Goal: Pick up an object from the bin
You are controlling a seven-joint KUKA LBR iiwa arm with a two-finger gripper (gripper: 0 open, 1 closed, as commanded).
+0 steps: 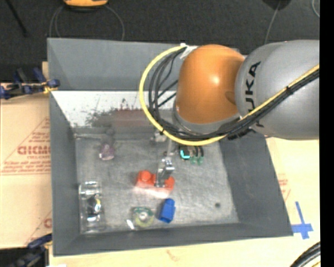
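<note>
Gripper [166,176], open or closed I cannot tell, hangs low beside the red piece [145,178]; off-centre, it might shove that away.

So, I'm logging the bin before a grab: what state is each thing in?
claw: low mid-bin, at the orange-red piece.
orange-red piece: lying loose beside the claw.
blue cylinder: lying tilted.
greenish round piece: flat, beside the blue cylinder.
clear box: resting alone, left corner.
pale purple piece: lying alone.

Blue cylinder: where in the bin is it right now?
In the camera view the blue cylinder lies near the bin's lower wall, about mid-width, just right of a greenish round thing and below the red thing by the gripper.
</note>
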